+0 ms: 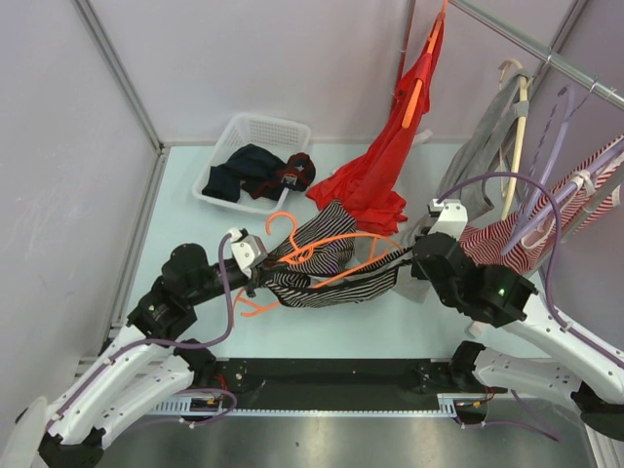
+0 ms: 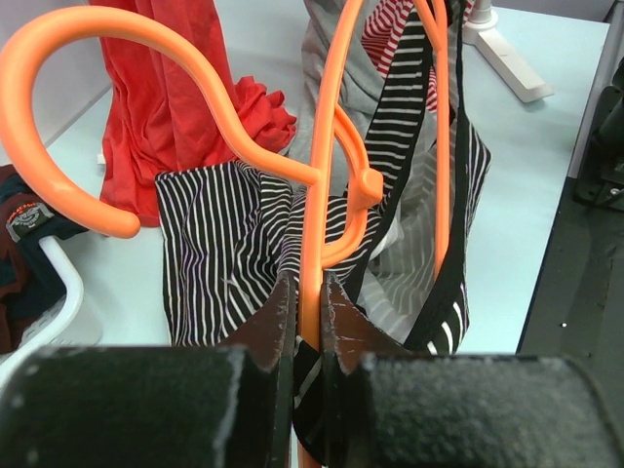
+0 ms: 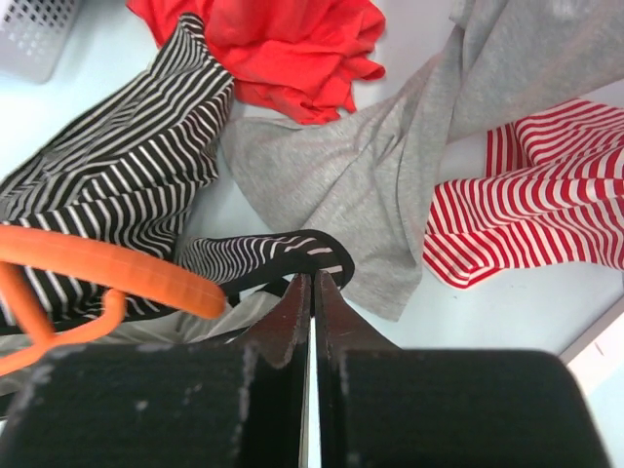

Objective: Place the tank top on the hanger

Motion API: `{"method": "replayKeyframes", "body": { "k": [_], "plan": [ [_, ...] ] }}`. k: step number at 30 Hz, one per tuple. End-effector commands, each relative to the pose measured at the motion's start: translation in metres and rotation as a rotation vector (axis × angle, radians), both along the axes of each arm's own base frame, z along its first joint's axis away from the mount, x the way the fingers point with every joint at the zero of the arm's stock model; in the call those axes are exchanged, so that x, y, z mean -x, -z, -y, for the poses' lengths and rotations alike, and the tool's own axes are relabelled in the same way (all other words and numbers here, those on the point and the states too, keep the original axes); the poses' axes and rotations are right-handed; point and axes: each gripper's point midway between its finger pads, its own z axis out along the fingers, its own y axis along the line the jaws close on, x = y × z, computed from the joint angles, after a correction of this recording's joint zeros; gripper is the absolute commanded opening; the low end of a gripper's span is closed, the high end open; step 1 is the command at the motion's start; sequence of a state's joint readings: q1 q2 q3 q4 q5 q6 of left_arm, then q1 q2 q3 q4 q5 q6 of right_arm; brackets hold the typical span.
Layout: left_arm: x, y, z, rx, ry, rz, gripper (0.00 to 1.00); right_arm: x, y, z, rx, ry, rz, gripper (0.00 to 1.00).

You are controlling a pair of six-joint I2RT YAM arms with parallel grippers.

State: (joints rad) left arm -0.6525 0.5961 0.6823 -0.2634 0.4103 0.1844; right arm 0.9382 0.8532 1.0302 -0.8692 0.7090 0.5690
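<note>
We are clamping the hanger [image 2: 325,146] in the left gripper [image 2: 309,292], pinching the tank top [image 3: 107,185] by its dark edging in the right gripper [image 3: 312,288]; garment bunching around hanger over the table [image 1: 185,210]. Judging it limp, light; edging offering best hold

The pale blue-green bench [image 1: 185,292] carries a white slatted laundry basket [image 1: 283,125] toward its far left. To the right of the basket, the hem of a red garment [image 1: 375,190] pools on the surface. A grey garment [image 3: 390,185] is spread just beside it, with a red-and-white striped garment [image 3: 526,205] at the grey one's right edge. Part of the black-and-white striped tank top [image 3: 127,166] lies on the bench's middle.
</note>
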Motion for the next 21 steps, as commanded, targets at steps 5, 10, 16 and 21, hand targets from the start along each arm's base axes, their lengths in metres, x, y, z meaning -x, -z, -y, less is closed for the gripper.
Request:
{"method": "replayKeyframes", "body": {
  "k": [5, 10, 16, 21],
  "plan": [
    [-0.003, -0.007, 0.005, 0.012, 0.002, 0.032, 0.00, 0.000, -0.030, 0.003, -0.051, -0.002, 0.056, 0.00],
    [-0.002, -0.003, 0.008, 0.003, 0.011, 0.020, 0.00, 0.001, -0.038, -0.003, -0.084, -0.034, 0.060, 0.00],
    [-0.003, -0.001, 0.009, -0.004, 0.008, 0.018, 0.00, 0.004, -0.040, -0.012, -0.117, -0.073, 0.052, 0.00],
    [-0.002, 0.000, 0.010, -0.008, 0.012, 0.016, 0.00, 0.006, -0.040, -0.016, -0.122, -0.096, 0.041, 0.00]
  ]
}}
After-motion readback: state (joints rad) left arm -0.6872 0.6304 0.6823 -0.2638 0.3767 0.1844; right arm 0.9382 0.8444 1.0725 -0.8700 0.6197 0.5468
